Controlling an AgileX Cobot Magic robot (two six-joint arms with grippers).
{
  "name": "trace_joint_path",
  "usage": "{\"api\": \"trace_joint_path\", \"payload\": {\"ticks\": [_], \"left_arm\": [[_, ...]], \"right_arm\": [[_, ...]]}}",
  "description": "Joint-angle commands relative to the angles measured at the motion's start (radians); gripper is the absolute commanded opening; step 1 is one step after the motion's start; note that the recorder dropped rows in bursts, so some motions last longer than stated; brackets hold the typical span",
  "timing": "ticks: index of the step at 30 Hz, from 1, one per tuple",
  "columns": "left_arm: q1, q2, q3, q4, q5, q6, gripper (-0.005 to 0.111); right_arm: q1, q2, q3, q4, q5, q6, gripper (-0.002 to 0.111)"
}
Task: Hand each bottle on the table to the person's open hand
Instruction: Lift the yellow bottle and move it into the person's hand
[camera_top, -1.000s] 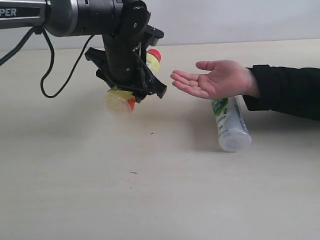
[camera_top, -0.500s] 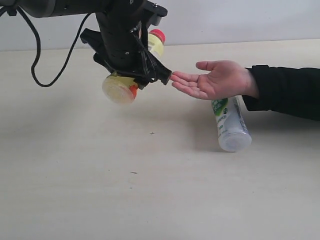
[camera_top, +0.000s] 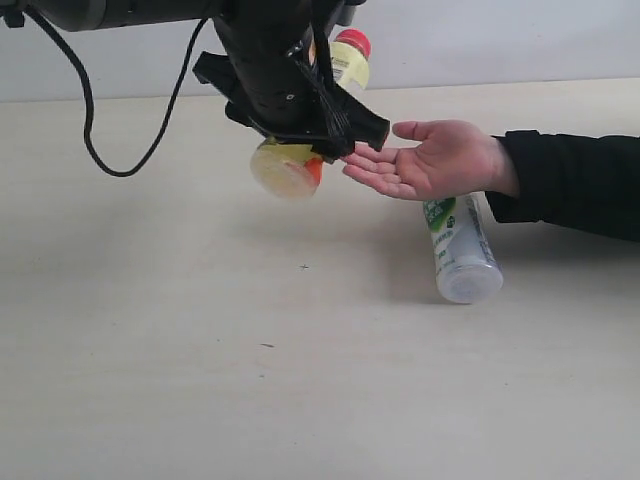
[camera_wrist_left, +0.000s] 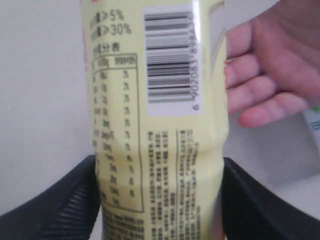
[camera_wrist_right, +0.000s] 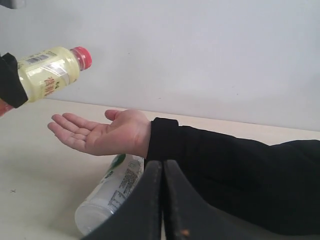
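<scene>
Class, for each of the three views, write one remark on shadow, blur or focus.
Exterior view: soft shadow on the table under the hand; the base of the yellow bottle looks smeared. Left wrist view: the yellow bottle fills the frame, its fine print soft. Right wrist view: the right gripper is a dark, soft foreground shape; the hand is crisp.

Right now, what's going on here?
The left gripper is shut on the yellow bottle and holds it in the air at the fingertips of a person's open hand. The bottle is not yet in the palm. A second bottle, with a green-white label, lies on its side on the table under that hand. The right gripper is shut and empty, near the person's sleeve.
</scene>
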Motion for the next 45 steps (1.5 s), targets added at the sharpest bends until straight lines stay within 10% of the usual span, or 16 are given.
{"api": "trace_joint_path", "payload": {"ticks": [1,31,45], "left_arm": [[-0.021,-0.014,-0.003,-0.042,-0.099,-0.012,0.000],[-0.034,0.185,-0.132,-0.282,-0.281,-0.144,0.001],[-0.034,0.191,-0.151,-0.282,-0.303,-0.164,0.059]], "right_arm": [[0.003,-0.005,0.005,0.002,-0.003,0.001,0.000],[0.003,-0.005,0.005,0.002,-0.003,0.001,0.000],[0.003,-0.005,0.005,0.002,-0.003,0.001,0.000]]}}
